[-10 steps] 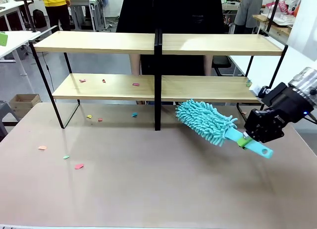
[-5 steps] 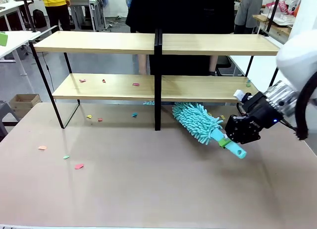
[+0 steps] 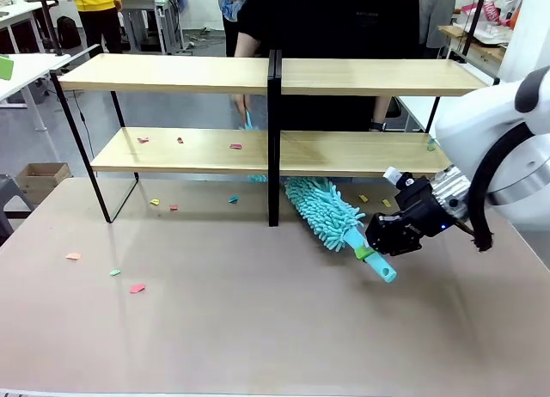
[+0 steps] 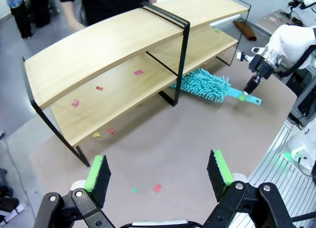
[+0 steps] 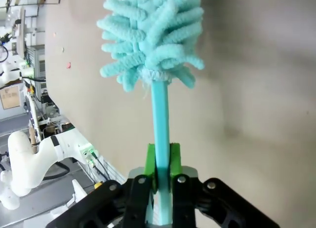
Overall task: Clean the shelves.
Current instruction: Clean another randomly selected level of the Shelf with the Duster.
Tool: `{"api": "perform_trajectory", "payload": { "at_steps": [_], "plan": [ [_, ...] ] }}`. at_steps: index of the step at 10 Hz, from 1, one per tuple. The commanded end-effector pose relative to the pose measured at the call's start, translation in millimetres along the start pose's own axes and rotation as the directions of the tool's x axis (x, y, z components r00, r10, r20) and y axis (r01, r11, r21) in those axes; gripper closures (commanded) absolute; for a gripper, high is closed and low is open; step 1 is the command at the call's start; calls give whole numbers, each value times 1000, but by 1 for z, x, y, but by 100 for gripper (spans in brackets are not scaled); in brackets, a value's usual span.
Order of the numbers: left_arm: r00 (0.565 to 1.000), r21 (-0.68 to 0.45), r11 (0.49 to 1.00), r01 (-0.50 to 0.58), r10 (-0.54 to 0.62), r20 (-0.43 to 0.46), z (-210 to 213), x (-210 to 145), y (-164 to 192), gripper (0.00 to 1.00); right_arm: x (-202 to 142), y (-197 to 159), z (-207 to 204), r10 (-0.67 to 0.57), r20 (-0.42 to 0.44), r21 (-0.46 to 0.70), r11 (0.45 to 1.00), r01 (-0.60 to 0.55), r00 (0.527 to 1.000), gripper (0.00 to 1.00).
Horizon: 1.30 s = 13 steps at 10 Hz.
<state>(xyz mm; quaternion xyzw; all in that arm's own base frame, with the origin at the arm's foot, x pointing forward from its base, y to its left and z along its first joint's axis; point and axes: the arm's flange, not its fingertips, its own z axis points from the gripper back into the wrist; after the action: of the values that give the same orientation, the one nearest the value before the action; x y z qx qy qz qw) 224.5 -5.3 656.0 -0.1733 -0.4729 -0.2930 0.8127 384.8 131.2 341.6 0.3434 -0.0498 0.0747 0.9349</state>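
The shelves (image 3: 172, 73) stand across the far half of the table, with two tiers of light-wood boards in a black frame and a central post (image 3: 273, 139). Small coloured scraps (image 3: 235, 146) lie on the lower left board. My right gripper (image 3: 375, 244) is shut on the handle of a teal fluffy duster (image 3: 322, 210), whose head lies on the tabletop under the lower right board, beside the post. In the right wrist view the green pads (image 5: 150, 161) clamp the duster handle (image 5: 159, 114). My left gripper (image 4: 158, 171) hangs open high above the table, facing the shelves (image 4: 123, 45) and duster (image 4: 203, 84).
Paper scraps dot the tabletop at the left (image 3: 137, 288) and under the shelves (image 3: 233, 198), with a couple near the duster (image 3: 363, 198). A person in black (image 3: 326, 23) stands behind the shelves, something teal (image 3: 248, 122) by their hand. White side tables flank both ends.
My right gripper has carried the duster left and toward the shelves, so its head now lies under the lower right board near the post. The person has shifted behind the shelves.
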Motion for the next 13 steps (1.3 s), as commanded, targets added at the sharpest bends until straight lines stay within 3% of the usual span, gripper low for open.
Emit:
{"api": "perform_trajectory", "payload": {
  "at_steps": [1, 7, 10, 13],
  "plan": [
    [1000, 2, 1000, 0, 0, -2, 0, 0, 0, 0, -5, 2, -24, 75, 42, 7, 997, -75, 996, 87],
    [1000, 2, 1000, 0, 0, -2, 0, 0, 0, 0, 14, -8, -36, -5, 33, -83, 997, 8, 999, 87],
    [1000, 2, 1000, 0, 0, -2, 0, 0, 0, 0, 15, -25, -20, -145, 145, -154, 974, 167, 979, 87],
    [1000, 2, 1000, 0, 0, -2, 0, 0, 0, 0, 1, -49, 26, -275, 254, -184, 927, 325, 927, 87]
  ]
}}
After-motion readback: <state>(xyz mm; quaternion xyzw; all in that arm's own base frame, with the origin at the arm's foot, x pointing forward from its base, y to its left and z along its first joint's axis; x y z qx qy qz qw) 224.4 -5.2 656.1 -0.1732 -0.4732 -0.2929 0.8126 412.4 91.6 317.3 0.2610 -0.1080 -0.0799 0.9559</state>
